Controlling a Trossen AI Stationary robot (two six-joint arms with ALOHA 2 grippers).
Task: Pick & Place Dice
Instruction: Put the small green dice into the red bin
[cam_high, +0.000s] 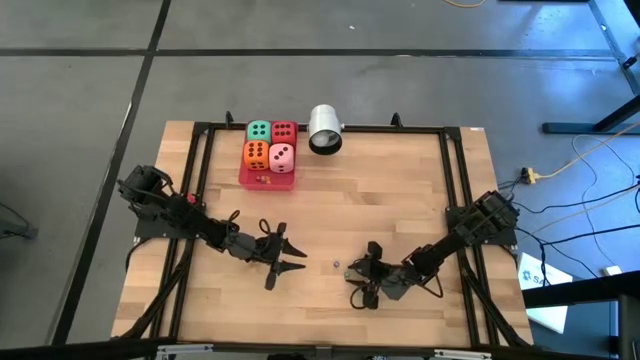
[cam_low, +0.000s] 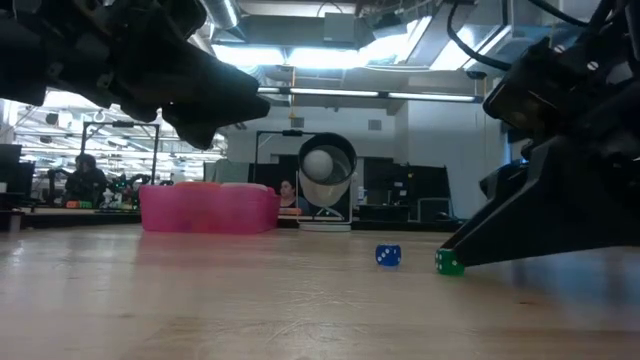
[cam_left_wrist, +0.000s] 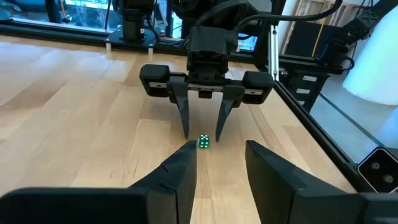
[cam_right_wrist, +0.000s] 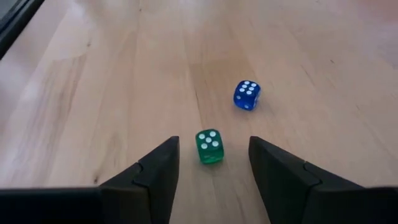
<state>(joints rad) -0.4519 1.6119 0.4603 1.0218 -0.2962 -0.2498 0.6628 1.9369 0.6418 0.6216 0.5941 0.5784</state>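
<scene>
High view: the left gripper (cam_high: 285, 255) waits with its fingers spread at the near left of the table. The right gripper (cam_high: 362, 285) sits low at the near centre-right. Four large dice (cam_high: 270, 144) fill the pink tray (cam_high: 266, 182) at the far edge, beside a white cylinder (cam_high: 325, 130).

Low view: a small green die (cam_low: 449, 262) and a small blue die (cam_low: 388, 255) lie on the bare wood, near each other but apart.

Left wrist view: the right gripper points down, fingers astride the green die.

Right wrist view: the fingers stand released on both sides of the green die, not touching it. The step is judged to be the grasp approach. The next move calls for closing squarely on the die.
</scene>
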